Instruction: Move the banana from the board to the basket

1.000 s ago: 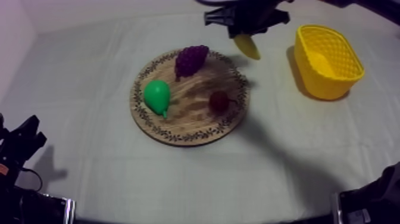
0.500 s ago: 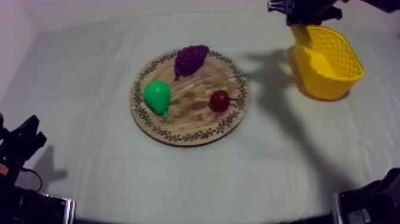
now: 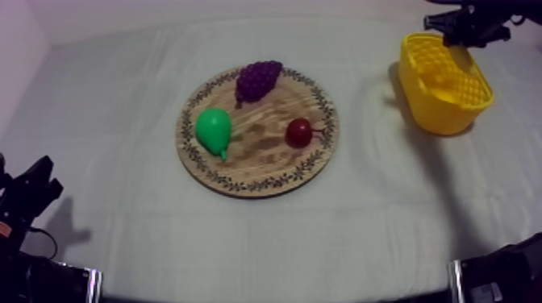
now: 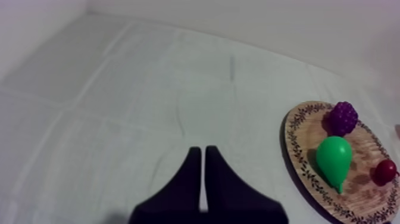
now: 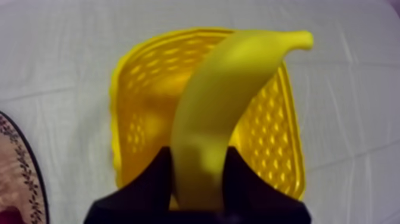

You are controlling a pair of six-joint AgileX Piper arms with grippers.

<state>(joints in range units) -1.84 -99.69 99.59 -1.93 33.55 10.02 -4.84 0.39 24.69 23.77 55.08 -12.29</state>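
Over the yellow basket (image 5: 122,113): your right gripper (image 5: 199,162) hangs at the table's far right, fingers clamped on one end of the banana (image 5: 220,101).
Banana: off the board and not yet in the basket. Its long body reaches out across the opening, and the free tip lines up with the rim.
Step in hand: the drop, by my reading.
How to do it well: lower toward the opening before you let go. Bring the banana's middle over the basket's middle, so the tip does not catch the rim.
Risk: it is a smooth, curved toy. Released from high, it may bounce or tip out over an edge.
Left gripper (image 4: 203,156): fingers together in a narrow wedge, holding nothing, at the near left. Leave it there.
Wooden board (image 3: 250,179): carries the pear (image 3: 213,130), grapes (image 3: 258,79) and small red fruit (image 3: 299,132), well apart from the basket. You need not go near it.
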